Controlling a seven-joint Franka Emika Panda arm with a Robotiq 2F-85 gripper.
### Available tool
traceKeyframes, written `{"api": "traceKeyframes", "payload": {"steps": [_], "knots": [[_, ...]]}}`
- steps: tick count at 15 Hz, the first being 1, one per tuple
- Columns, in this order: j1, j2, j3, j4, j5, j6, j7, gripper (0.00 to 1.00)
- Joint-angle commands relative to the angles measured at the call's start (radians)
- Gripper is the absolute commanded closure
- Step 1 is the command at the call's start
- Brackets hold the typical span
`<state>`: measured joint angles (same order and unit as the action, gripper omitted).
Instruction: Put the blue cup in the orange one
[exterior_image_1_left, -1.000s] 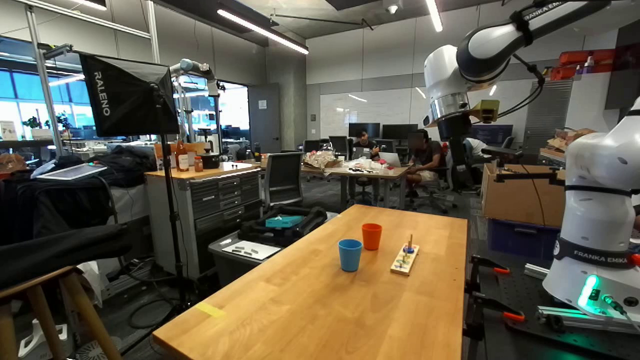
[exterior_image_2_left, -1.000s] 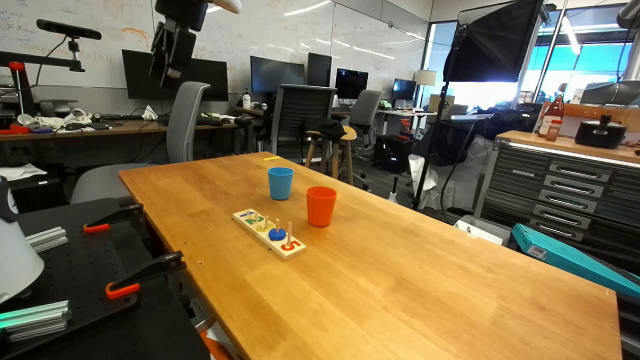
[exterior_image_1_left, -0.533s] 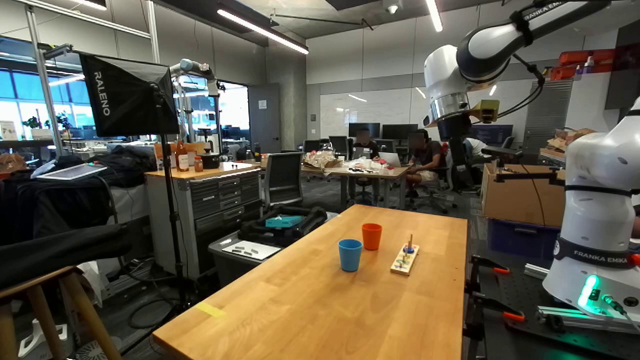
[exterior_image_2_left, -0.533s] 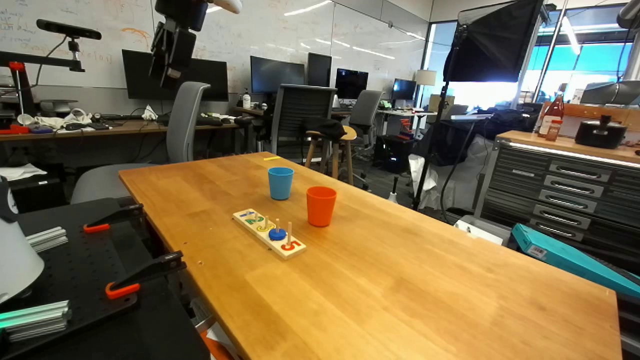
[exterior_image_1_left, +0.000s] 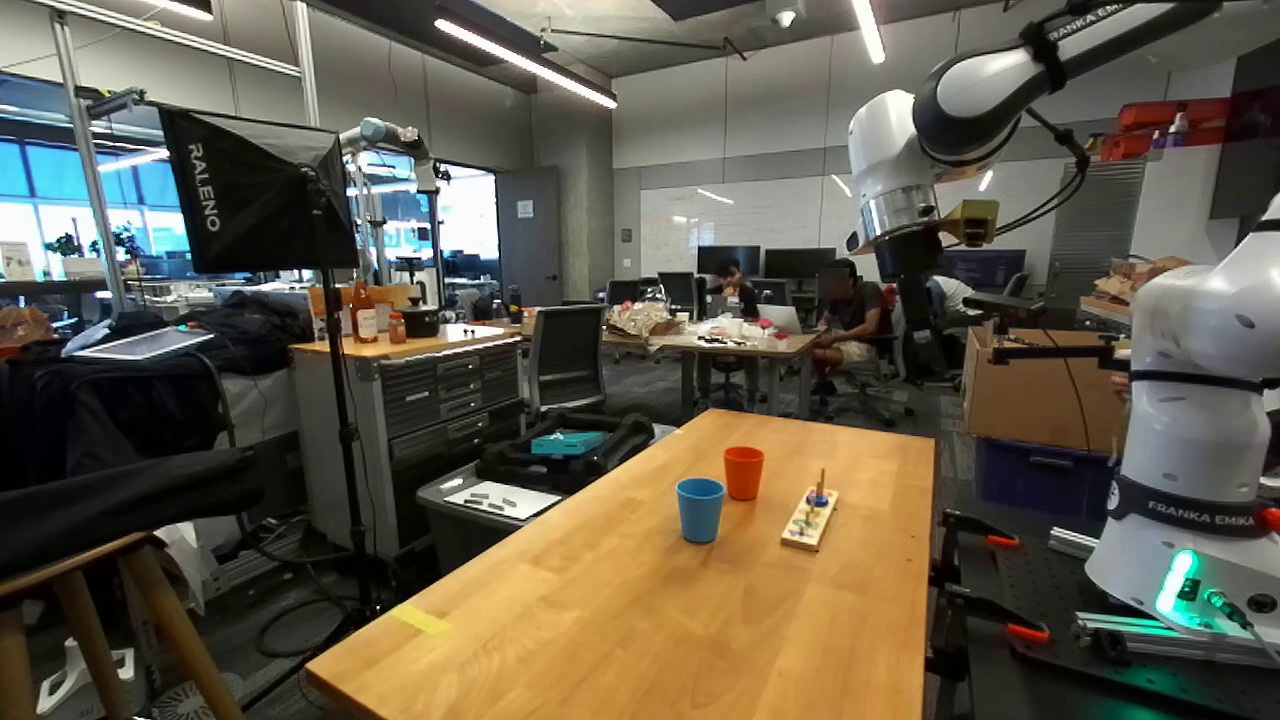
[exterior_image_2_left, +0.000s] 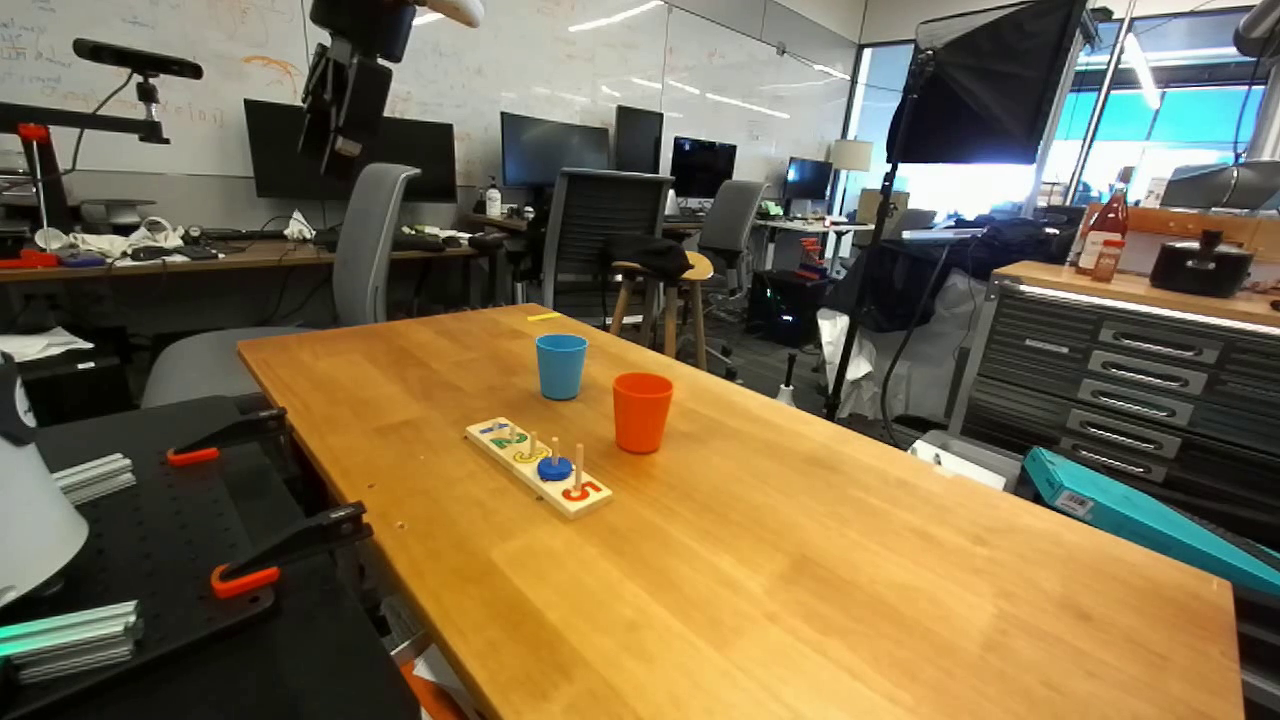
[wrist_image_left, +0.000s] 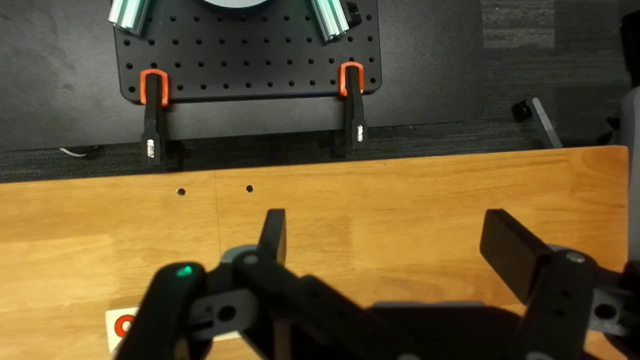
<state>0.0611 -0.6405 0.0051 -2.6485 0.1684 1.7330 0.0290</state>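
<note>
My claw hangs high up, well apart from the board; its jaws are wide, with nothing between them. I guess I must go down and out past the board, since the blue cup is across it from the arm's base, by the end far from the red 5. That cup stands up straight, mouth on top. The orange cup stands that way too, nearer the 5. I see nothing in either cup, but their bottoms are hidden.
</note>
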Motion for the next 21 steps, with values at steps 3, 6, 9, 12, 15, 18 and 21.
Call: {"api": "traceKeyframes", "payload": {"steps": [3, 6, 9, 12, 15, 18, 21], "knots": [[0.028, 0.117, 0.037, 0.043, 0.017, 0.206, -0.057, 0.00], [0.055, 0.246, 0.064, 0.087, 0.014, 0.412, -0.071, 0.00], [0.079, 0.403, 0.087, 0.152, 0.005, 0.599, -0.070, 0.00], [0.088, 0.554, 0.108, 0.231, -0.007, 0.722, -0.061, 0.00], [0.084, 0.684, 0.124, 0.299, -0.043, 0.803, -0.043, 0.00], [0.078, 0.782, 0.117, 0.347, -0.107, 0.854, -0.013, 0.00], [0.081, 0.854, 0.104, 0.371, -0.154, 0.924, 0.003, 0.00]]}}
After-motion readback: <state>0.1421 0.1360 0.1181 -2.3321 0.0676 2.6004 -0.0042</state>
